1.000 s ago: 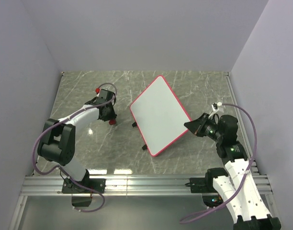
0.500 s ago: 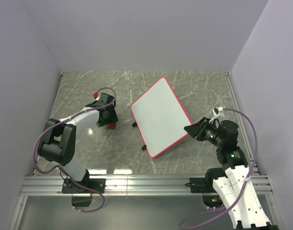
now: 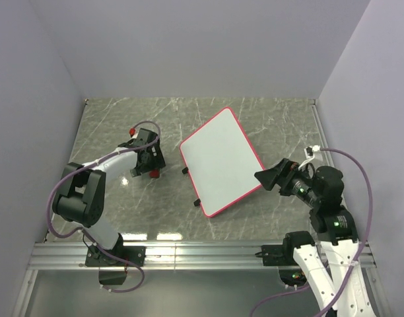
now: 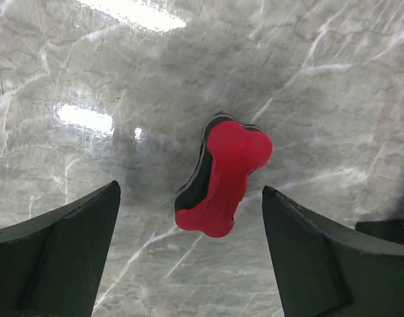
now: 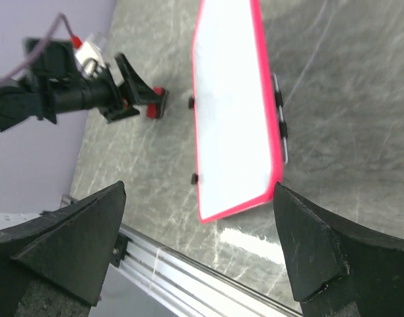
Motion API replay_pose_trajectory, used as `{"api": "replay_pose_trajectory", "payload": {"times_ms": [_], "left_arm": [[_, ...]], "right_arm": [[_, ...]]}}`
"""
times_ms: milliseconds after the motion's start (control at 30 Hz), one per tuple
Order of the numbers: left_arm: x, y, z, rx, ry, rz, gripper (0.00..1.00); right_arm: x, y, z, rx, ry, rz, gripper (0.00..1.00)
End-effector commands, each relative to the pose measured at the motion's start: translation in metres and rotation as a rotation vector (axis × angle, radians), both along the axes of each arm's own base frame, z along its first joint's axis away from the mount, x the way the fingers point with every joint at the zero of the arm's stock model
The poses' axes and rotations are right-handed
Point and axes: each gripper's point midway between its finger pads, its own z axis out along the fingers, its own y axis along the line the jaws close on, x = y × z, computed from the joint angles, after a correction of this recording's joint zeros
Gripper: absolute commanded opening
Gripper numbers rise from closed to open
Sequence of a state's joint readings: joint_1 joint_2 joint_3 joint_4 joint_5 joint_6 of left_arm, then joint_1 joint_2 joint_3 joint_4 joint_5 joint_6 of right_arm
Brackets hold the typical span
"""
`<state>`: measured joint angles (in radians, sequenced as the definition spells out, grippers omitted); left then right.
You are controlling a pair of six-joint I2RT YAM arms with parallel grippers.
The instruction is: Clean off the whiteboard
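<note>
Over the last second the right arm is drawing back toward the near-right of the whiteboard [image 3: 220, 162]. Its elbow and wrist are sitting further from the board than before, while the right claw [image 3: 259, 176] is staying just beside the board's right edge. That claw is gaping wide and gripping nothing, and the wrist view is showing the board lying ahead of the 2 fingers, not between them. The board itself is looking slightly turned compared with 1 second ago, its far corner now sitting a little further right. It is resting on its small feet on the marble surface [image 3: 123, 125], roughly midway between the 2 arms. To the left of the board, the left claw [image 4: 190, 193] is hardly shifting. It is hanging spread wide over the red-and-black eraser [image 4: 222, 177], which is lying loose on the surface between the fingers, touched by neither. The board's white face is showing no marks in any view. In my judgement the right arm is finishing a nudge or steadying of the board. Whether wiping is over, or the left claw is only now lining up to pick up the eraser, I cannot tell.
</note>
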<state>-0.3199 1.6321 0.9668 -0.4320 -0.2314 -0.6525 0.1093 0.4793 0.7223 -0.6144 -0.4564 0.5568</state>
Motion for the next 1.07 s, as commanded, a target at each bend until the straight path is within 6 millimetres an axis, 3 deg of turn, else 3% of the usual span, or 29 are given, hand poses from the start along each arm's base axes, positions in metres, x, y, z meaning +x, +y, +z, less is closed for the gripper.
{"api": "replay_pose_trajectory", "payload": {"times_ms": [0,167,200,267,300,367,400,467,500,767,800,867,900,933,1033], "left_arm": [[0.025,-0.011,0.042,-0.062,-0.113,0.007,0.93],[0.051,-0.030,0.112,-0.148,-0.235,-0.030,0.99],[0.066,-0.036,0.146,-0.168,-0.301,-0.034,0.99],[0.075,-0.043,0.170,-0.168,-0.323,-0.044,0.99],[0.082,-0.046,0.202,-0.173,-0.366,-0.049,0.99],[0.088,-0.054,0.224,-0.177,-0.388,-0.076,0.99],[0.089,-0.056,0.250,-0.187,-0.414,-0.078,1.00],[0.092,-0.062,0.266,-0.194,-0.419,-0.091,1.00],[0.094,-0.065,0.290,-0.211,-0.459,-0.102,0.99],[0.055,-0.068,0.327,-0.266,-0.511,-0.131,0.99],[0.050,-0.066,0.317,-0.263,-0.495,-0.131,0.99],[0.038,-0.062,0.327,-0.278,-0.530,-0.133,0.99],[0.034,-0.060,0.317,-0.269,-0.513,-0.136,0.99],[0.025,-0.058,0.325,-0.261,-0.539,-0.146,0.99],[0.013,-0.049,0.320,-0.219,-0.538,-0.150,1.00]], "right_arm": [[-0.008,-0.009,0.037,-0.043,-0.082,-0.028,0.99],[-0.023,-0.006,0.066,-0.019,-0.105,-0.007,0.98],[-0.024,-0.005,0.066,-0.016,-0.099,-0.005,0.98],[-0.031,-0.004,0.065,-0.012,-0.090,0.006,0.97],[-0.034,-0.002,0.064,-0.010,-0.086,0.023,0.97],[-0.039,-0.003,0.057,-0.027,-0.081,0.030,0.97],[-0.040,-0.005,0.053,-0.040,-0.073,0.021,0.97],[-0.040,-0.005,0.049,-0.047,-0.064,0.021,0.97],[-0.040,-0.005,0.050,-0.048,-0.065,0.025,0.97],[-0.042,0.006,0.064,-0.019,-0.088,0.081,0.97],[-0.043,0.006,0.064,-0.022,-0.085,0.084,0.97],[-0.047,0.007,0.063,-0.025,-0.090,0.097,0.97],[-0.048,0.007,0.062,-0.026,-0.087,0.097,0.98],[-0.050,0.008,0.061,-0.026,-0.090,0.104,0.97],[-0.051,0.008,0.053,-0.010,-0.062,0.090,0.97]]}}
